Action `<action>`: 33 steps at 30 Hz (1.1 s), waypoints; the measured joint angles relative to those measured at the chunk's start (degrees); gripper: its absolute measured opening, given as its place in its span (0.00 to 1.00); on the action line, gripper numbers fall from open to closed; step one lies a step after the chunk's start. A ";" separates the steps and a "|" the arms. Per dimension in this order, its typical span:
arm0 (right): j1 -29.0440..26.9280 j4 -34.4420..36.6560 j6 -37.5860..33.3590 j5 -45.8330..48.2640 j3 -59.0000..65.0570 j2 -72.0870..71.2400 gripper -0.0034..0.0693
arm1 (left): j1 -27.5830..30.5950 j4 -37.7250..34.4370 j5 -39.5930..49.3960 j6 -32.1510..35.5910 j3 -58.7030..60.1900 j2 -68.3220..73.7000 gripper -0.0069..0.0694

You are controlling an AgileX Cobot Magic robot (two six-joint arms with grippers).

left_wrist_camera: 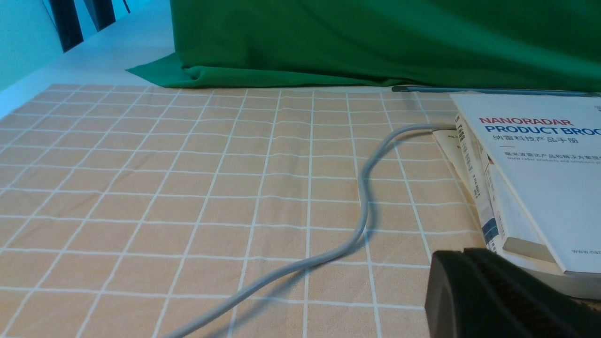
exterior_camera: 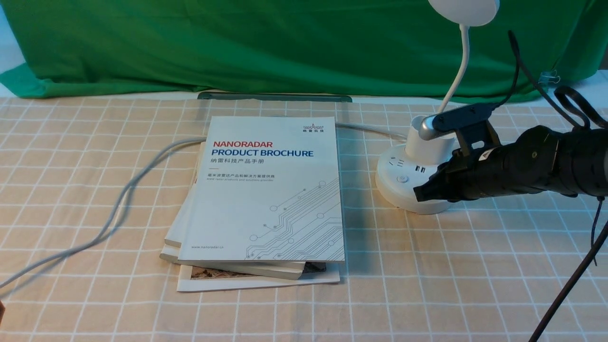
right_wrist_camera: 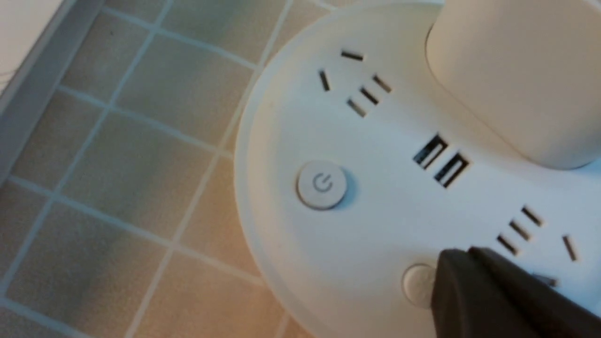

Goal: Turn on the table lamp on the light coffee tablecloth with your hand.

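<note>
The white table lamp [exterior_camera: 403,183] stands on the light coffee tablecloth [exterior_camera: 95,190] at the right, its round base bearing sockets and buttons, its disc head [exterior_camera: 465,9] at the top edge. My right gripper [exterior_camera: 420,194] is shut, its black tip over the base's near rim. In the right wrist view the shut tip [right_wrist_camera: 453,267] half covers a second round button [right_wrist_camera: 418,284], with the power button [right_wrist_camera: 322,184] a little apart from it. My left gripper [left_wrist_camera: 462,263] is shut and empty, held well above the cloth, out of the front view at the left.
A stack of brochures [exterior_camera: 266,199] lies in the middle. A grey cable [exterior_camera: 114,209] runs across the cloth at the left. A green cloth [exterior_camera: 285,42] hangs along the back. A dark strip [exterior_camera: 275,97] lies at its foot.
</note>
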 joint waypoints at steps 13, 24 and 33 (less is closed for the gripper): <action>0.61 0.05 1.21 0.49 -0.10 -1.09 0.08 | 0.00 0.00 0.00 0.00 0.00 0.00 0.12; 0.85 -0.06 2.98 1.66 9.41 -23.89 0.08 | 0.00 0.00 0.00 0.00 0.00 0.00 0.12; 0.85 -0.06 5.57 5.51 23.21 -55.51 0.09 | 0.00 0.00 0.00 0.00 0.00 0.00 0.12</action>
